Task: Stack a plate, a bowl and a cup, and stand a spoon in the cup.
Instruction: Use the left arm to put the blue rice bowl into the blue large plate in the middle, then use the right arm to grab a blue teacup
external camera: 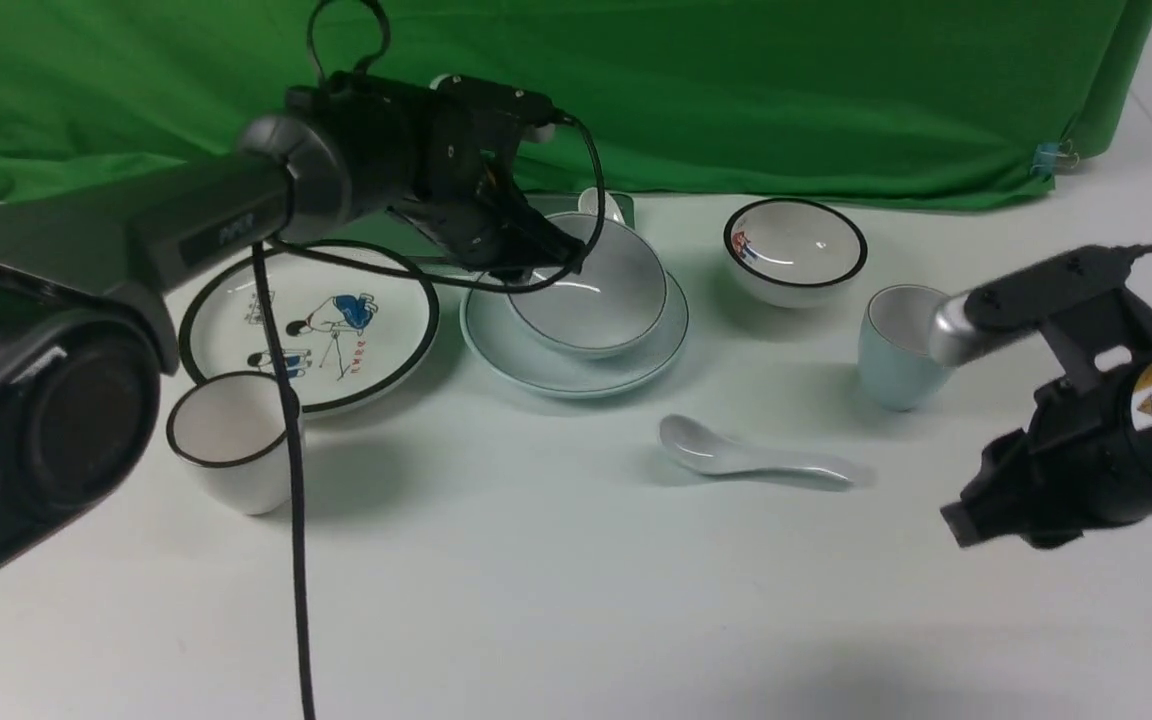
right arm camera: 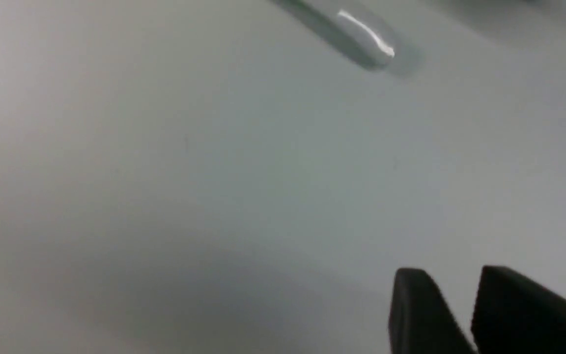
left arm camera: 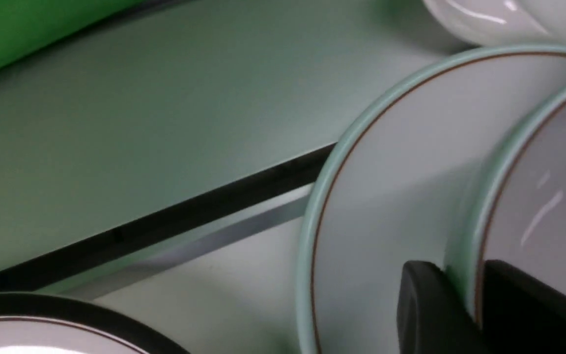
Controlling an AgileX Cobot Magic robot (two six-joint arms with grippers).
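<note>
The left claw (left arm camera: 461, 275) is straddling a glossy pale blue-green ceramic bowl's (external camera: 591, 290) rim, just starting to open; the right claw (right arm camera: 447, 282) is hovering open.

The left gripper's fingers (external camera: 551, 255) are reaching over the near-left rim area of the bowl (external camera: 591, 290); whether they are gripping it is hard to tell. Beneath them and the bowl, the plate (external camera: 576, 375) is resting on the table (external camera: 536, 590). Left of these fingers, the cartoon plate (external camera: 311, 325) is lying, with the black-rimmed cup (external camera: 236, 440) standing closer to the camera. Right of them, the black-rimmed bowl (external camera: 796, 250) is sitting. The right gripper (external camera: 1006, 520) is hovering above the table. Left of its fingers, the spoon (external camera: 746, 455) is lying; beyond them, the cup (external camera: 901, 350) is standing upright.
</note>
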